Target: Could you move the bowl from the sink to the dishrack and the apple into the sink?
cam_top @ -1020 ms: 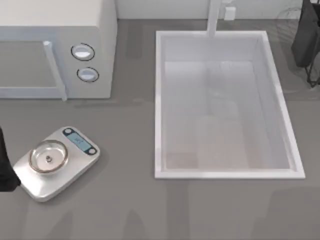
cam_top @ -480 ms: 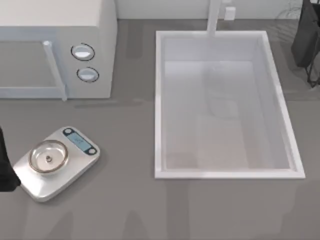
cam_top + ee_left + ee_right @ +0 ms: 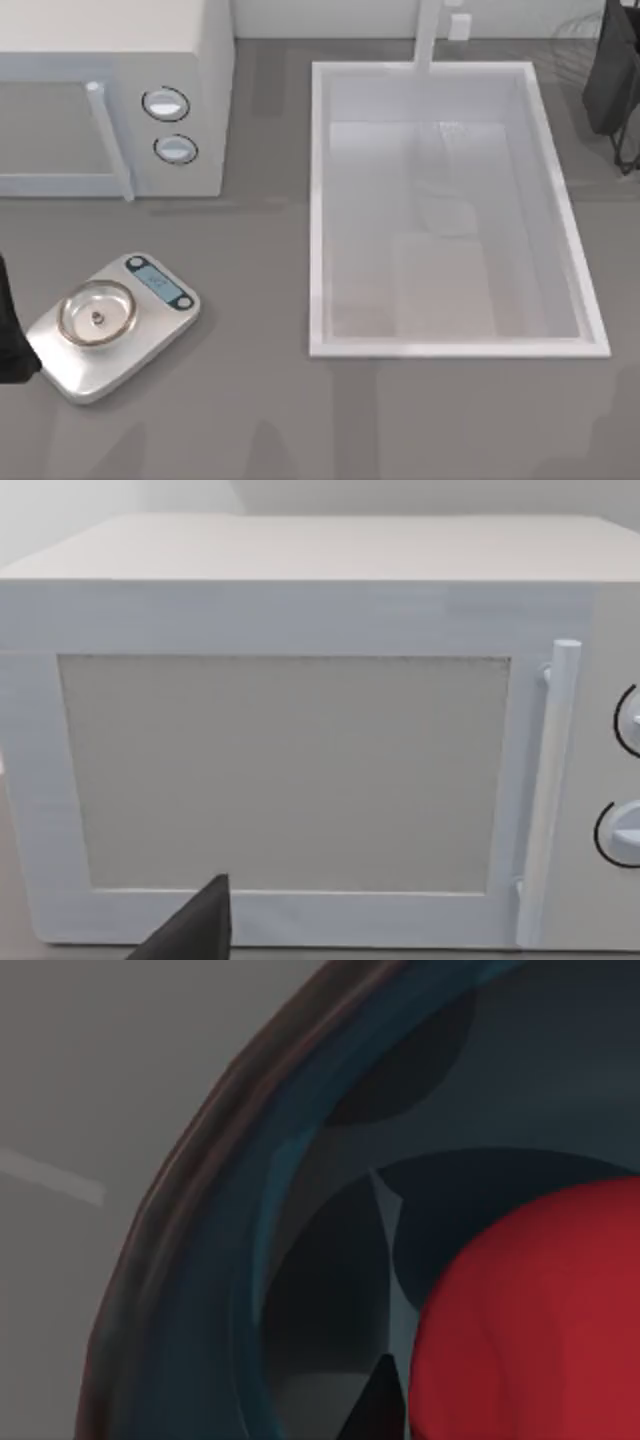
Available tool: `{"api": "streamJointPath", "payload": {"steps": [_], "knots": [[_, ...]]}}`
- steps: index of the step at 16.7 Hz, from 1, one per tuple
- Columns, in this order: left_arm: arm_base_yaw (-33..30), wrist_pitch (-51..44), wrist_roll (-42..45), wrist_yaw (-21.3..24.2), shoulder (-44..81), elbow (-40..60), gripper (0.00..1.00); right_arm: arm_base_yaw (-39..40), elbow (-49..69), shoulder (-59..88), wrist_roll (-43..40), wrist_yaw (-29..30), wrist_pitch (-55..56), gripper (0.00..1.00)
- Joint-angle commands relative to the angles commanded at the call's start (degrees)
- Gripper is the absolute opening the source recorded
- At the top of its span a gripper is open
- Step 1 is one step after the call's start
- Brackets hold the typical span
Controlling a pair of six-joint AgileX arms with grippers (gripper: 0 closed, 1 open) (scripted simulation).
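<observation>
Inside bowl (image 3: 300,1210), apple (image 3: 530,1310) (rim close)

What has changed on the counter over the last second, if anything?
Nothing has visibly moved in the top view. The sink, the microwave, the scale with its silver pan and the dishrack at the right edge all sit where they were. The dark part of the left arm at the left edge has kept its place too.
</observation>
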Motion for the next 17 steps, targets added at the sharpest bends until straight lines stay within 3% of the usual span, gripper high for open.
{"api": "streamJointPath", "payload": {"steps": [12,17], "knots": [[0.0,0.0,0.0,0.0,0.0,0.0,1.0,0.0,0.0,0.0,0.0,0.0,0.0,0.02],[0.0,0.0,0.0,0.0,0.0,0.0,1.0,0.0,0.0,0.0,0.0,0.0,0.0,0.0]]}}
